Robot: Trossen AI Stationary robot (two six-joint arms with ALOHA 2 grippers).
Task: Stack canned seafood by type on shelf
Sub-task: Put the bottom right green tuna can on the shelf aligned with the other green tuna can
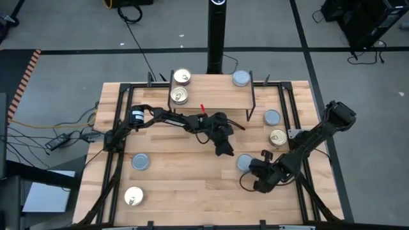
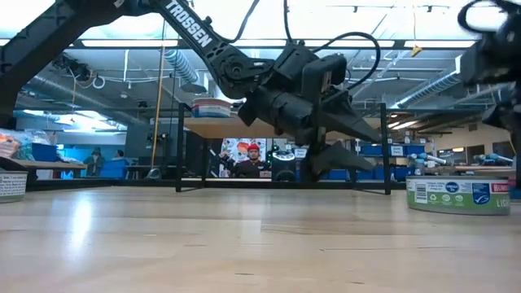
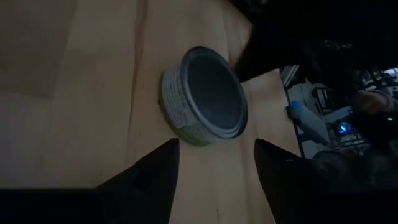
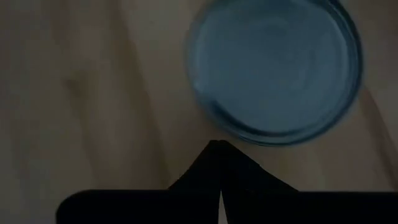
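Observation:
A blue-grey-lidded tin (image 1: pixel 244 162) stands on the table between my two grippers. My left gripper (image 1: pixel 225 149) is open and hangs low just left of it, slanting down toward the tin (image 3: pixel 208 96), which lies ahead of its fingers. My right gripper (image 1: pixel 254 168) is shut, with its tips (image 4: pixel 217 146) at the near-right rim of the same tin (image 4: pixel 273 68). On the shelf (image 1: pixel 214 102) stand two gold-lidded tins (image 1: pixel 182 77) (image 1: pixel 179 96) at the left end and a blue-grey tin (image 1: pixel 241 78) at the right end. My right gripper's shut fingertips (image 4: pixel 217 149) point down at the table right beside the blue-grey tin's rim (image 4: pixel 239 138). I cannot tell whether they touch it. The tin stands flat on the table.
More tins stand on the table: a blue-grey one (image 1: pixel 272 117) and a gold one (image 1: pixel 277 136) right of the shelf, a blue-grey one (image 1: pixel 140 161) and a gold one (image 1: pixel 133 196) at the near left. Black frame rails (image 1: pixel 121 147) run along both table sides.

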